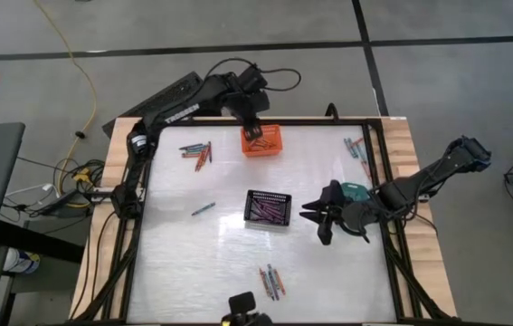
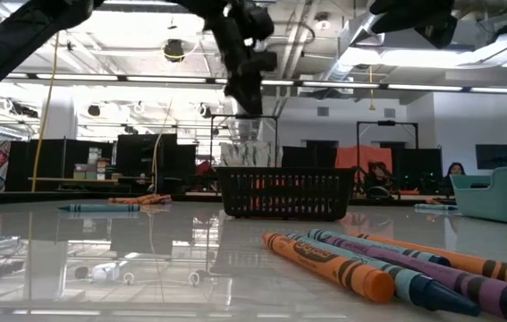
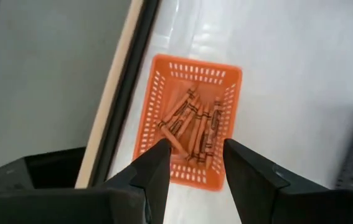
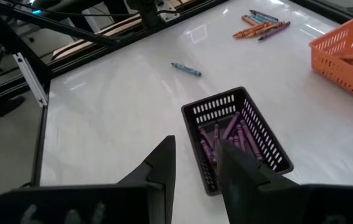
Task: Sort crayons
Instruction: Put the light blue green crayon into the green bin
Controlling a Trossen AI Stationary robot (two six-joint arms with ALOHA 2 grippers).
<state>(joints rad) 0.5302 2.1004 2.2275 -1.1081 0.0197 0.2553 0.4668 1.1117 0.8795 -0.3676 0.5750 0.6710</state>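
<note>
Your left gripper [image 1: 256, 136] hangs right above the orange basket [image 1: 262, 142], and its two fingers are spread apart with nothing between them. In the left wrist view an orange crayon [image 3: 175, 142] lies loose at the near end of that basket, on top of the other orange ones, so this looks like the drop-off step for orange, just done. Use the black basket [image 1: 269, 207] in the middle of the table as your marker. The orange basket sits behind it, near the far edge. Purple crayons [image 4: 226, 140] lie inside the black basket. Your right gripper [image 1: 327, 217] waits just beside the black basket, on the right, in front of the teal basket [image 1: 354, 191]; its fingers stand a little apart and hold nothing. More crayons are not sorted yet: a mixed pile [image 1: 197, 154] far back to the left of the black basket, one teal crayon [image 1: 204, 208] alone to its left, a small bunch [image 1: 271, 282] in front of it, and a few [image 1: 357, 148] far back to its right. Next, I think you should lift the left gripper clear and go to the pile on the left. Pick just one crayon, and check its color first.
</note>
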